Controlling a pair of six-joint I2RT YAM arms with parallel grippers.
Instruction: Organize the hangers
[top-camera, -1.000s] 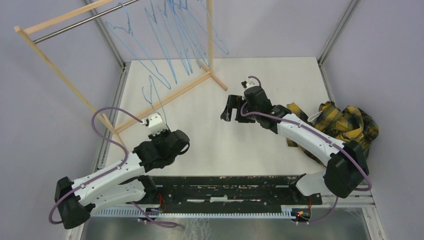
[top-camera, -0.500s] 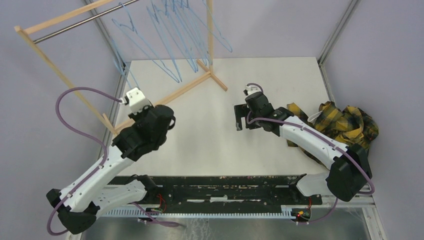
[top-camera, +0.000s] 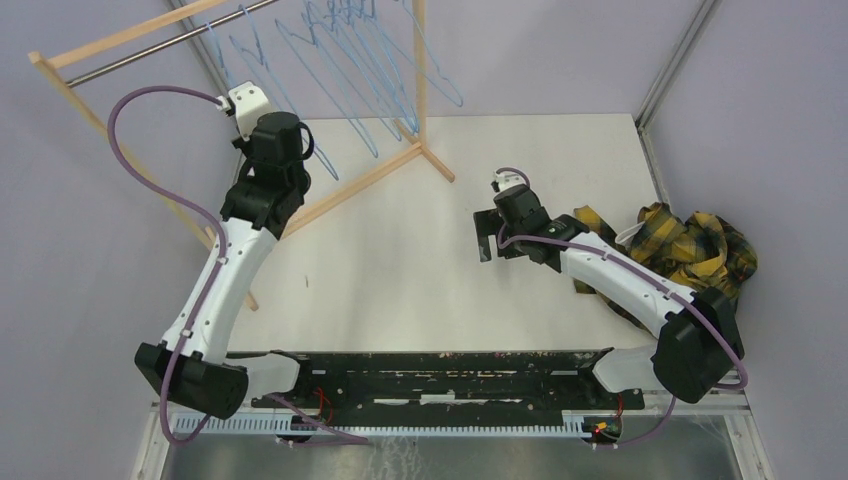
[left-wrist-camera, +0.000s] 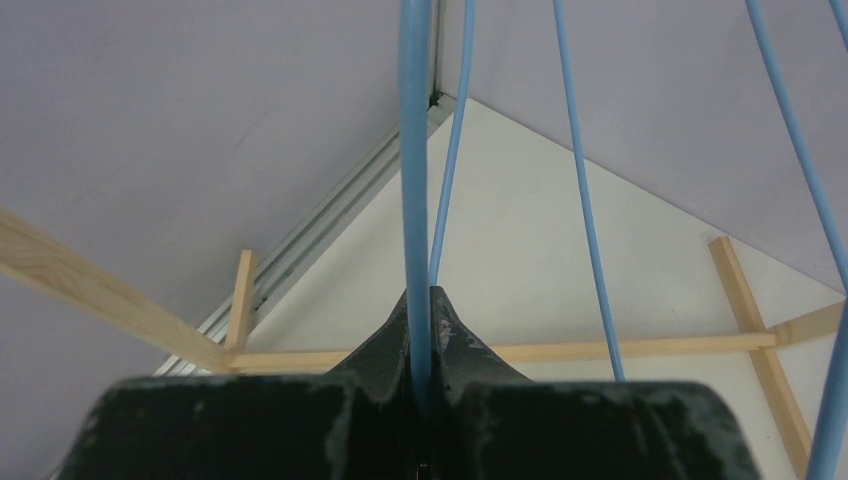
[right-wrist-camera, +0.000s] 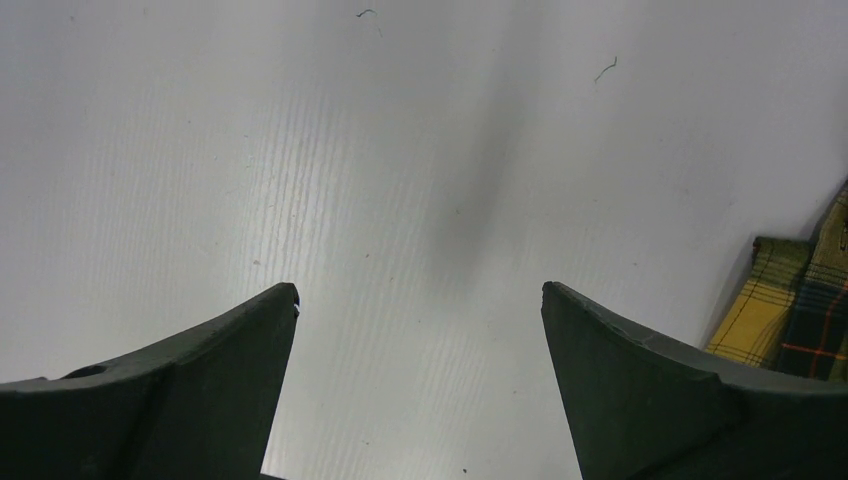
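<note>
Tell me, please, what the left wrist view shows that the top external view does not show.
Only the left wrist view shows the left gripper shut on one hanger wire, which runs straight up from the pinch. Only the top external view shows the open right gripper above the table, the plaid cloth beside that arm, and the rack's metal rod. Both views share the other blue hangers, the wooden rack and the white table.
</note>
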